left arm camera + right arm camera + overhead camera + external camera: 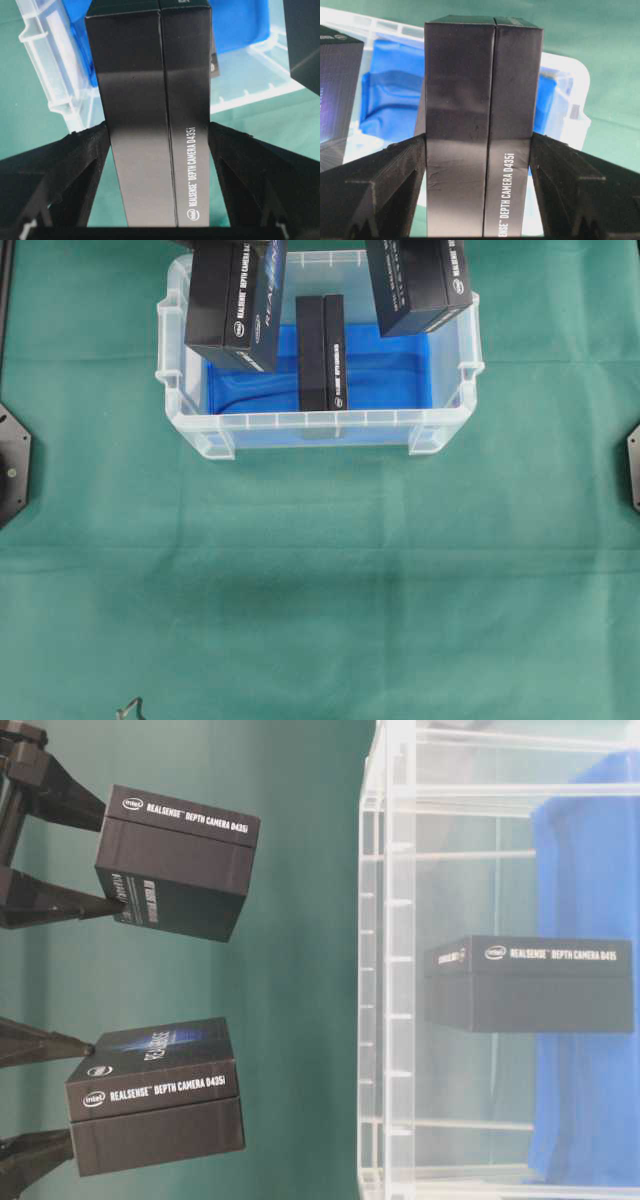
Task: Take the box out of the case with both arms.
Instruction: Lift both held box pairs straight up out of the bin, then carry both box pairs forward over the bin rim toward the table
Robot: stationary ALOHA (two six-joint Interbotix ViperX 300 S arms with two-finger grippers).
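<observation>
The clear case stands at the back middle of the green cloth, blue lining on its floor. One black box stands on edge inside it, also seen through the wall. My left gripper is shut on a second black box, held above the case's left part. The right gripper is shut on a third black box, held above the case's right part. In the table-level view both held boxes hang clear of the case.
Black arm bases sit at the left edge and right edge of the table. A small dark object lies at the front edge. Green cloth covers the table in front of the case.
</observation>
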